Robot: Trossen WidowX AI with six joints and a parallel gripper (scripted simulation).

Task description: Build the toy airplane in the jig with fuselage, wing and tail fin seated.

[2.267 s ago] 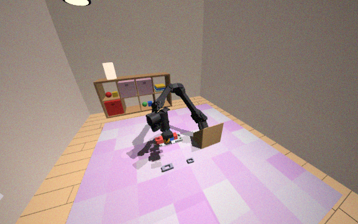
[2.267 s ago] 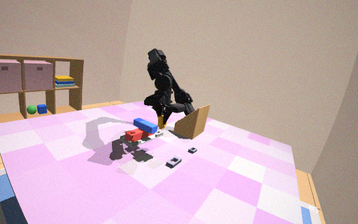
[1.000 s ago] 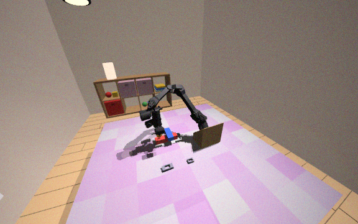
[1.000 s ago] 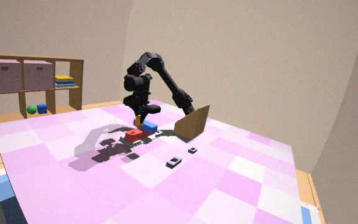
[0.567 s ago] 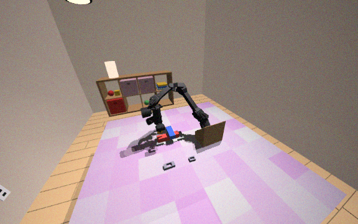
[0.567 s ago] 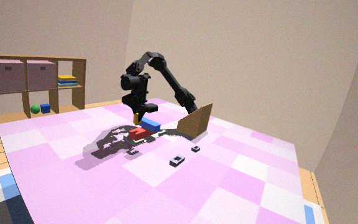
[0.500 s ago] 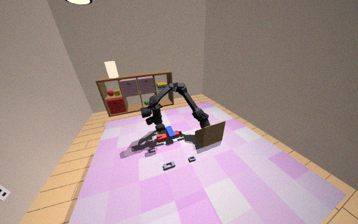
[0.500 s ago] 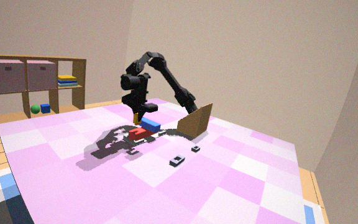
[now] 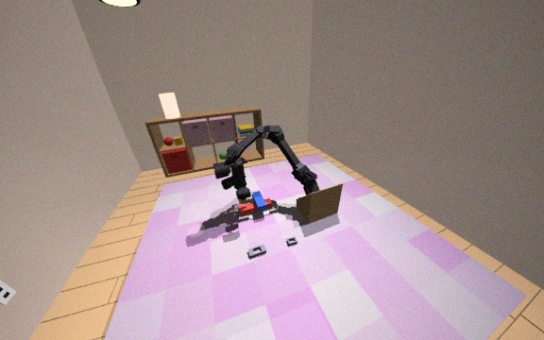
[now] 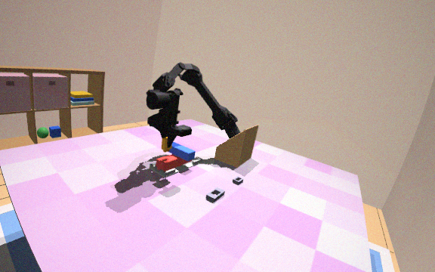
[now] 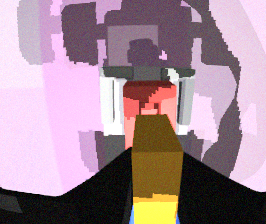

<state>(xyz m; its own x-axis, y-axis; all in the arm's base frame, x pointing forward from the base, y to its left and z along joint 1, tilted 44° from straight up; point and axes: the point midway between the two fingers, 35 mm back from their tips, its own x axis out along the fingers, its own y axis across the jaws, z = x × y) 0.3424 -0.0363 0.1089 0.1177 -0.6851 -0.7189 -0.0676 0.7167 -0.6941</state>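
The red fuselage (image 9: 247, 209) (image 10: 167, 162) (image 11: 130, 111) lies between the pale walls of the cradle (image 11: 110, 105). The blue wing (image 9: 259, 201) (image 10: 182, 151) lies across the top of the fuselage. My gripper (image 9: 243, 195) (image 10: 166, 140) (image 11: 152, 153) is shut on the yellow tail fin (image 10: 165, 146) (image 11: 156, 175), which hangs upright above the tail end of the fuselage. In the wrist view the socket near the tail shows just beyond the fin's lower end. The fin's tab cannot be made out, and the wing's tab and socket are hidden.
A brown angled board (image 9: 321, 205) (image 10: 236, 149) stands to the right of the cradle, by the arm's base. A larger grey holder (image 9: 256, 248) (image 10: 215, 196) and a smaller one (image 9: 292, 241) (image 10: 238, 180) lie in front of the cradle. A shelf unit stands behind.
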